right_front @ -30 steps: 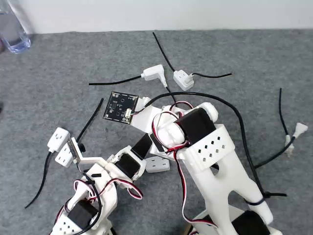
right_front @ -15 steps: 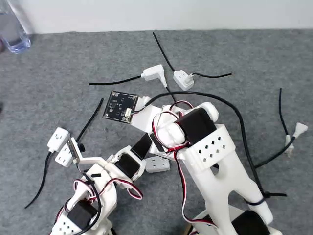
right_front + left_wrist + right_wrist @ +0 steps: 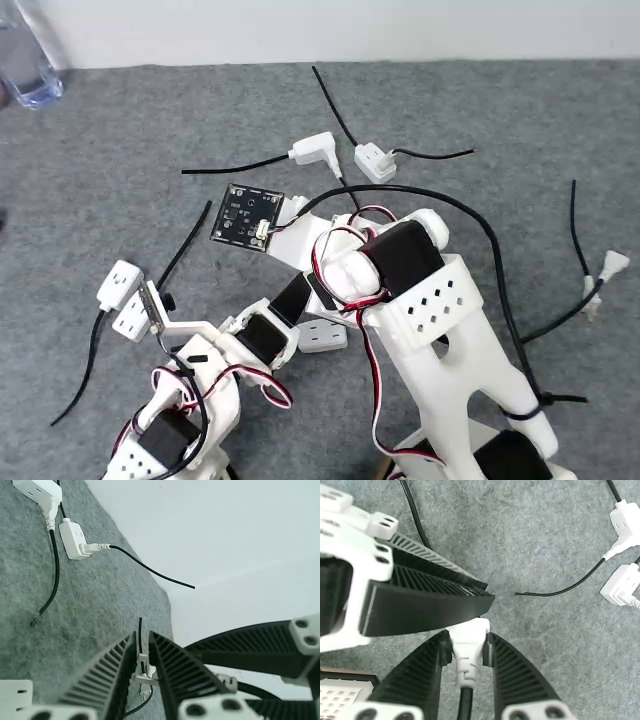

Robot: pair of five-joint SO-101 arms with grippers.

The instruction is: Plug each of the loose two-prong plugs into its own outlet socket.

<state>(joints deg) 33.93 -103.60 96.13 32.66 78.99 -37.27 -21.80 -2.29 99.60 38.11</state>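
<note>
My right gripper is shut on a white two-prong plug whose black cord runs back between the fingers. The black fingers of my left gripper lie just above that plug, their tips at its front end. In its own view my left gripper is shut on the thin prongs of that plug. A white outlet block lies on the carpet beneath both arms. Two other outlets, each with a plug in it, lie farther back. Two white outlet pieces sit at the left.
Black cords cross the grey carpet, one looping around the right arm. A small white plug lies at the far right. A clear bottle stands at the back left corner by the white wall.
</note>
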